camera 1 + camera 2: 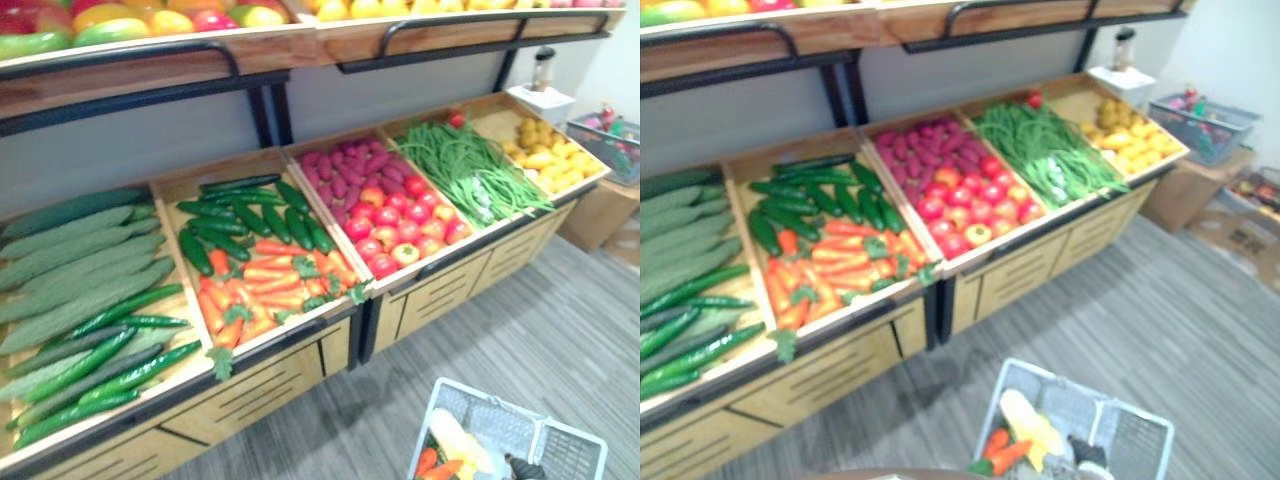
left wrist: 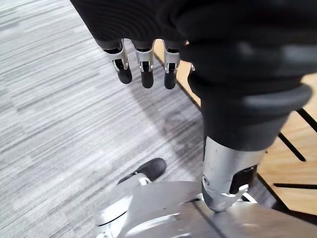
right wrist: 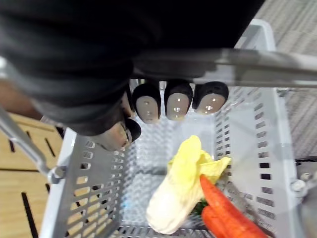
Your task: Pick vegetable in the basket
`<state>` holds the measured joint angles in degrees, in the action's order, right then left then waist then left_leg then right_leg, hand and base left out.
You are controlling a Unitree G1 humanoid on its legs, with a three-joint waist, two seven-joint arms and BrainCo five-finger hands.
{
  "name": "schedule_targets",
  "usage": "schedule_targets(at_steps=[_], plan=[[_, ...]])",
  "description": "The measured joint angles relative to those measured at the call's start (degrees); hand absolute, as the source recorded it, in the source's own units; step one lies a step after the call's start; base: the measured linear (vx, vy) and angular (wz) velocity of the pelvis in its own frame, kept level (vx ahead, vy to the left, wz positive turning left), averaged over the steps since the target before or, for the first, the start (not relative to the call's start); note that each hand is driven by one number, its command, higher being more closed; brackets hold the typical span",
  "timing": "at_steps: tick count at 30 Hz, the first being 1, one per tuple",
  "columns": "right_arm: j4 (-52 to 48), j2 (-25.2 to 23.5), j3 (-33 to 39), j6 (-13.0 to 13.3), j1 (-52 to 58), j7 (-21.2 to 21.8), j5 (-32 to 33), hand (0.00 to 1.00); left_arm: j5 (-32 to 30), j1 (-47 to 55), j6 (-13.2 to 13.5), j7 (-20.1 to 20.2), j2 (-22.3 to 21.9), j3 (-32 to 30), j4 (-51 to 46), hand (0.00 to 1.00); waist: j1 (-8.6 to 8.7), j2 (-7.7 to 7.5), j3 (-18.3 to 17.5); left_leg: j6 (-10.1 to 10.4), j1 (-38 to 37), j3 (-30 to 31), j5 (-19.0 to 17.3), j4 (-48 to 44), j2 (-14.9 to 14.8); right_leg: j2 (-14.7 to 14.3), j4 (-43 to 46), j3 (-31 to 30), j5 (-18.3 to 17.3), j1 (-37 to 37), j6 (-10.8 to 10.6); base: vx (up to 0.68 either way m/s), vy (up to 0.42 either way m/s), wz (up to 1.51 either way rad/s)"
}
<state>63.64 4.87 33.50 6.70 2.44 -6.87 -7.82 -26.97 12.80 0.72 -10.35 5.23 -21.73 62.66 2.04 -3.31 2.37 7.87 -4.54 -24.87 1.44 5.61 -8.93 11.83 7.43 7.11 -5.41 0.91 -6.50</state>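
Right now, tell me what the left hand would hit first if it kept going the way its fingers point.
Probably the grey floor; the left hand hangs open beside the wooden stand.

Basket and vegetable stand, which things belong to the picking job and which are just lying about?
Job: basket, its handle gripped by the right robot hand, cabbage and carrots inside, displayed cucumbers, green beans.
Lying about: fruit up top, grey crate, idle left robot hand.
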Motion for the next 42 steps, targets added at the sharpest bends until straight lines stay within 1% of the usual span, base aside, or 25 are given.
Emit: schedule_targets(at_steps=[2,3,5,6,7,8,10,13,14,16,19,20,23,24,25,26,27,28,29,31,32,34,36,40,42], plan=[[-2.6,-1.35,0.04,0.32,-0.41,-0.03,1.21,1.0,-0.23,-1.32,-0.03,-0.37,0.53,1.66,0.1,0.0,0.81,0.66,1.11,-0.02,-0.07,-3.97,-0.44,-0.04,-1.01,-1.52,4.55,-4.11,2.35,-5.09,2.48,0.02,0.092,-1.14],[-4.89,-2.62,-0.04,0.41,-0.78,-0.04,1.64,1.0,-0.13,-2.34,-0.02,-0.52,1.12,2.3,0.1,0.0,0.78,1.56,2.52,-0.25,-0.79,-7.6,-1.26,-1.98,-2.61,-2.9,6.09,-4.34,5.63,-7.28,3.41,-0.01,0.072,-1.47],[-7.27,-3.71,-1.34,0.96,-1.13,-0.05,1.63,1.0,-0.13,-3.44,-0.02,-0.55,1.63,2.27,-0.2,0.0,0.77,1.13,4.04,-0.4,-1.41,-14.07,-4.7,-6.83,-4.97,-3.56,5.84,2.86,11.18,-9.56,5.16,-0.02,0.076,-1.88],[-7.6,-3.17,-3.23,1.17,-1.35,-0.09,1.6,1.0,-0.13,-3.42,0.21,-0.53,1.33,2.34,-0.71,0.0,0.51,1.45,4.9,-1.31,-2.92,-19.38,-5.61,-7.05,-5.52,-3.45,2.09,12.07,14.05,-8.86,7.75,-0.04,0.051,-1.98],[-7.48,-2.79,-4.79,1.1,-2.0,-0.01,1.62,1.0,-0.13,-3.58,0.52,-0.53,1.61,2.27,-1.26,0.0,0.3,0.53,5.39,-2.25,-3.76,-23.89,-6.28,-7.42,-5.11,-0.83,5.61,21.12,9.34,-9.11,9.92,-0.06,0.04,-1.92],[-7.54,-2.64,-4.83,1.07,-2.22,-0.08,1.67,1.0,-0.13,-4.12,0.68,-0.53,1.64,2.33,-1.39,0.0,0.46,-0.13,5.47,-2.58,-4.35,-27.07,-7.22,-8.24,-4.3,2.36,12.35,29.78,4.5,-9.46,10.03,-0.06,0.012,-1.5],[-6.63,-2.2,-4.87,1.19,-2.45,-0.05,1.56,1.0,-0.12,-4.81,0.78,-0.39,1.51,3.61,-1.45,0.0,0.74,0.03,5.55,-3.1,-5.37,-32.91,-8.42,-11.43,-4.65,5.52,20.61,39.1,-0.21,-7.88,9.68,0.01,-0.021,-1.53],[-4.36,-1.78,-4.51,1.02,-3.06,-0.09,1.58,1.0,-0.1,-6.88,0.57,0.19,1.41,3.81,-1.04,0.0,0.84,0.52,5.87,-2.65,-6.58,-39.56,-10.39,-17.58,-7.32,2.91,14.74,38.61,-0.64,-6.3,7.93,0.09,-0.147,-1.44],[-3.48,-0.71,-4.56,0.94,-3.78,-0.14,1.57,1.0,-0.04,-7.5,0.57,0.54,0.82,3.38,-1.03,0.0,0.66,1.31,5.95,-2.03,-7.58,-42.69,-10.95,-19.97,-8.53,-0.15,10.5,36.01,-0.99,-5.98,8.27,0.07,-0.248,-1.64],[-2.92,0.27,-4.58,0.68,-4.37,-0.19,1.56,1.0,1.03,-8.32,0.71,0.59,-0.25,3.37,-0.98,0.0,0.75,2.73,6.43,-2.06,-7.6,-43.95,-10.96,-21.96,-9.38,-1.94,7.48,33.7,-0.99,-5.88,8.26,0.0,-0.17,-1.15],[-1.92,1.7,-2.99,-0.71,-3.31,-0.2,1.66,1.0,2.13,-10.54,1.32,0.49,-2.48,3.34,-0.2,0.0,1.26,6.21,6.15,-2.46,-7.63,-43.6,-10.66,-29.7,-13.88,-5.18,4.85,30.33,-1.1,-6.04,8.42,-0.02,-0.068,-0.74],[-1.81,1.63,-2.59,-0.94,-2.77,-0.22,1.83,1.0,2.15,-10.76,1.35,0.37,-2.84,3.33,0.16,0.0,1.65,6.46,6.06,-2.95,-7.71,-43.53,-10.15,-32.13,-15.1,-5.66,4.84,29.95,-1.31,-5.8,8.71,-0.01,-0.043,-0.37],[-1.1,1.49,-2.62,-0.99,-2.01,-0.25,2.2,1.0,3.06,-10.68,1.29,0.29,-3.14,3.34,0.73,0.0,2.56,6.61,6.0,-4.21,-8.04,-41.99,-5.37,-41.64,-19.98,-6.22,4.9,28.23,-2.47,-4.26,9.02,0.03,-0.064,-0.39],[-0.83,1.59,-3.15,-0.96,-1.16,-0.29,2.18,1.0,4.44,-10.09,1.34,0.29,-3.14,2.78,0.52,0.0,2.18,6.25,6.23,-5.71,-7.25,-38.69,-0.26,-48.13,-22.92,-6.61,4.75,25.76,-2.84,-3.19,9.57,0.06,-0.06,-0.68],[-0.76,1.4,-3.74,-0.96,-0.91,-0.3,2.15,1.0,4.42,-9.81,1.46,0.13,-3.05,2.12,0.57,0.0,1.9,5.58,6.62,-6.54,-5.69,-34.73,0.13,-51.32,-23.63,-6.54,4.51,23.58,-3.2,-2.56,9.53,0.06,-0.035,-0.73],[-0.75,1.52,-4.26,-0.96,-0.9,-0.33,2.15,1.0,4.43,-9.62,1.63,0.04,-3.03,1.8,0.49,0.0,1.86,5.65,6.58,-6.4,-4.15,-31.41,-2.02,-53.21,-23.38,-6.52,4.38,22.02,-3.4,-2.48,9.5,0.04,0.026,-0.72],[-0.69,2.08,-4.85,-0.96,-0.92,-0.36,2.15,1.0,4.43,-9.42,1.84,-0.16,-2.91,1.28,0.28,0.0,1.8,5.64,6.6,-6.34,0.45,-22.53,-6.26,-55.55,-20.94,-6.21,3.61,19.08,-3.78,-2.37,9.23,0.03,0.074,-0.87],[-0.54,2.39,-4.97,-0.94,-0.85,-0.32,2.15,1.0,4.43,-8.6,1.85,-0.57,-2.86,1.08,0.08,0.0,1.65,5.61,6.63,-5.64,4.95,-13.14,-9.67,-54.72,-16.25,-5.83,2.78,16.96,-3.78,-1.97,9.24,0.02,0.065,-0.93],[-0.14,2.46,-4.9,-0.87,-0.83,-0.29,2.13,1.0,4.43,-7.97,1.82,-0.63,-2.88,1.11,-0.06,0.0,1.29,5.49,6.7,-4.99,6.17,-9.39,-10.98,-52.89,-13.54,-5.75,2.28,15.48,-3.54,-1.54,8.91,0.05,0.128,-1.04],[0.21,2.76,-4.86,-0.85,-0.04,-0.28,2.12,1.0,5.75,-5.93,2.01,-0.7,-3.54,1.4,-1.62,0.0,-0.33,5.42,6.74,-3.23,8.91,2.02,-14.01,-41.75,-5.41,-5.54,1.61,11.24,-2.89,-0.75,7.9,0.05,0.15,-1.21],[0.15,3.11,-5.0,-0.84,0.12,-0.27,2.09,1.0,6.17,-4.54,2.04,-0.8,-4.1,1.15,-1.96,0.0,-0.87,5.43,6.74,-2.94,9.6,10.12,-14.11,-30.84,-0.68,-5.79,1.49,8.01,-2.69,-1.03,7.4,0.01,0.15,-1.06],[-0.58,3.06,-5.48,-0.78,0.18,-0.25,2.09,1.0,6.56,-3.86,2.07,-1.05,-4.55,0.73,-2.33,0.0,-0.88,5.54,6.74,-2.8,10.31,15.82,-13.38,-21.06,1.53,-6.41,1.03,5.2,-2.48,-1.63,6.16,0.01,0.225,-1.11],[-2.92,2.99,-7.0,-0.8,0.87,-0.3,2.09,1.0,6.59,-3.22,1.95,-1.34,-5.56,-0.97,-2.33,0.0,-1.87,5.8,6.54,-2.98,10.3,17.12,-8.42,-17.28,1.74,-7.47,0.62,1.39,-1.74,-2.73,4.94,0.08,0.242,-1.24],[-6.25,-0.2,-9.29,-0.5,2.57,-0.25,1.14,1.0,6.47,-2.83,1.81,-1.96,-3.83,-1.18,-2.52,0.0,-2.61,2.37,5.35,-4.5,7.35,9.11,-9.83,-13.7,4.33,-4.83,-3.3,-4.22,1.35,-2.92,0.92,0.17,0.224,-0.83],[-6.47,-0.59,-9.14,-0.4,3.48,-0.24,1.17,1.0,6.37,-2.84,1.79,-1.98,-3.7,-0.99,-2.29,0.0,-2.36,2.04,4.98,-5.28,5.69,7.81,-10.56,-12.51,5.49,-3.79,-2.74,-4.44,1.46,-2.68,0.5,0.23,0.218,-0.35]])
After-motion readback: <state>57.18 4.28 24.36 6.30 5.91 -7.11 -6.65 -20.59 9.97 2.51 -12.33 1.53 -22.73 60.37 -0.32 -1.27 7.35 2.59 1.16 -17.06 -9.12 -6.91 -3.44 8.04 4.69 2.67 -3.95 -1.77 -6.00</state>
